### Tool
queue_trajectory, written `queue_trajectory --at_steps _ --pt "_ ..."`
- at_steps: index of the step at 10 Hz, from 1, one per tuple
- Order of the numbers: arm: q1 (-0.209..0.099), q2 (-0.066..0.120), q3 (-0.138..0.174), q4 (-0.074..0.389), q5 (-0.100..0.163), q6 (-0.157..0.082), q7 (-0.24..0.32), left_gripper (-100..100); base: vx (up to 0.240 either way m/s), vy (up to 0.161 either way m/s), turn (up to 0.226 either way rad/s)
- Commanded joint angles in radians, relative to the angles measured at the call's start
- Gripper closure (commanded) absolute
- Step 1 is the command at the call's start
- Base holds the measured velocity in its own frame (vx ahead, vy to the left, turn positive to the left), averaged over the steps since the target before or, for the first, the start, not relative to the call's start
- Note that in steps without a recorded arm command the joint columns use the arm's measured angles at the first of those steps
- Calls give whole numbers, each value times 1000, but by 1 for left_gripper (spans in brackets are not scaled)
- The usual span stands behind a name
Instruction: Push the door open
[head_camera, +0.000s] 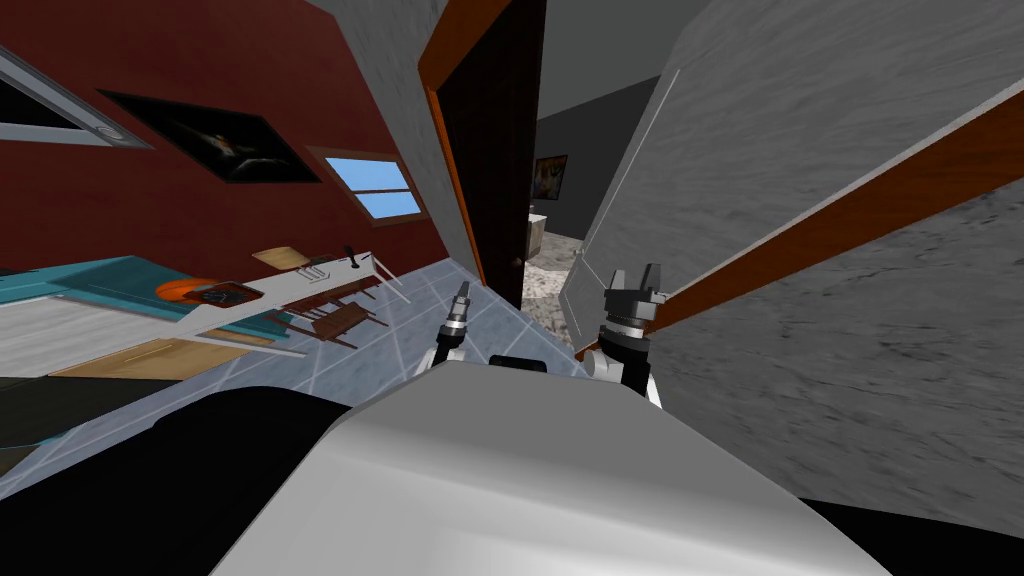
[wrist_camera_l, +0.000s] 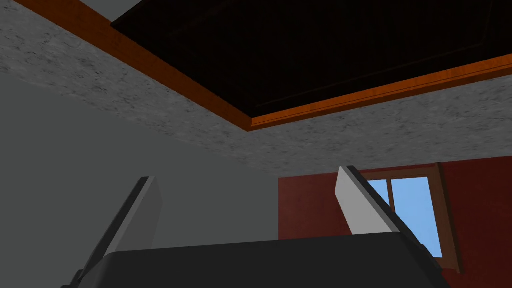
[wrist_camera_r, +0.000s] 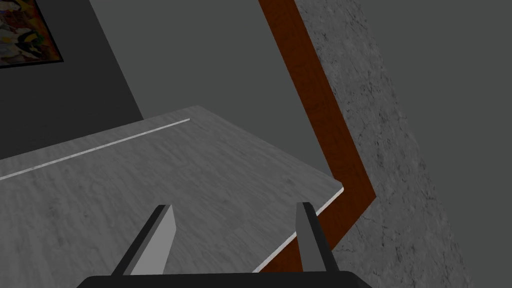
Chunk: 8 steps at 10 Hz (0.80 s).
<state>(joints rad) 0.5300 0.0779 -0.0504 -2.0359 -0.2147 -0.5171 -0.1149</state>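
The door (head_camera: 760, 150) is streaked grey, its frame (head_camera: 850, 215) reddish-brown, the wall (head_camera: 150, 210) dark red, the floor (head_camera: 430, 300) pale blue tiles.

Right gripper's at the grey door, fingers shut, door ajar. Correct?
Not quite. The right gripper has its fingers open: the right wrist view shows them standing well apart. The rest holds: it is at the grey door, which the head view shows ajar.
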Motion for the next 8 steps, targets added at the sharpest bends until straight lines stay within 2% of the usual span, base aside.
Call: queue_trajectory --at_steps 1,8 --pt "-8 2 -8 29 -16 -13 -31 -100 128 22 27" --pt "-18 11 -45 129 -84 -62 -147 -100 101 30 30"
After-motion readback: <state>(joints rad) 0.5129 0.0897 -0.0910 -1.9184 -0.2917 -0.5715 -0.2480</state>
